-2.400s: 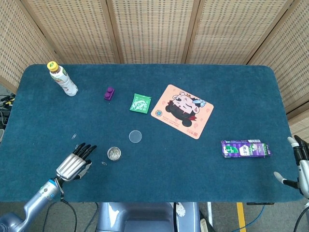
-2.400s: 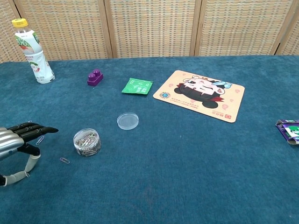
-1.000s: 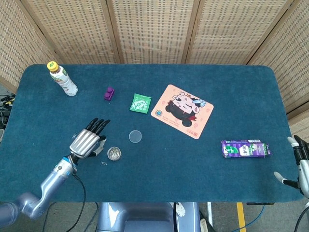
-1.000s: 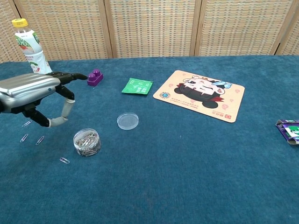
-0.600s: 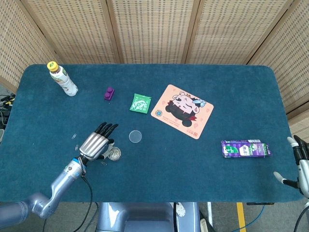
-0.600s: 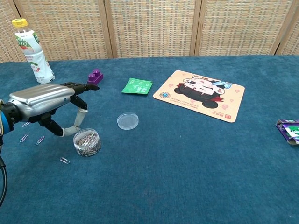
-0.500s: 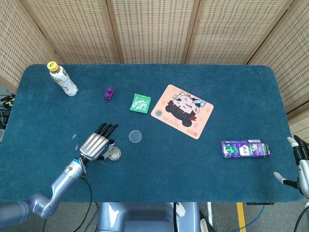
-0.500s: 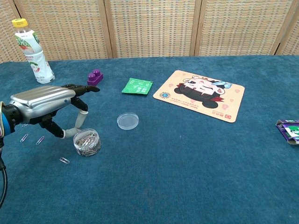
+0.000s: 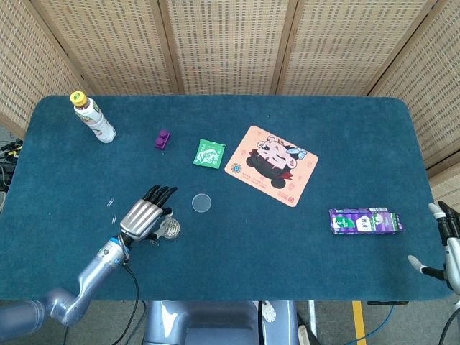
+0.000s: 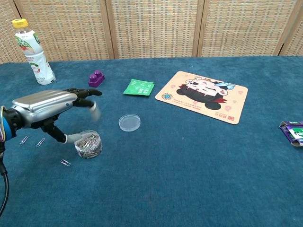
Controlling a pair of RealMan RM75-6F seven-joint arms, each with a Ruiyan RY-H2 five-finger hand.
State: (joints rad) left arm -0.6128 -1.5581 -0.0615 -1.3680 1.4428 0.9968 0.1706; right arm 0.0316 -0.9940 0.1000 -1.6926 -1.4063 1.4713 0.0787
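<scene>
The left hand [image 10: 45, 109] hovered with fingers spread, holding nothing, right over the small round tub [image 10: 88, 144] full of paper clips; its clear lid [image 10: 129, 123] lay nearby on the table [image 10: 189, 165]. The right hand [image 9: 444, 241] hung empty, fingers apart, at the table's edge

The right hand [image 9: 444, 244] is cut off at the head view's edge; the purple carton [image 10: 293, 132] is cropped in the chest view.
</scene>
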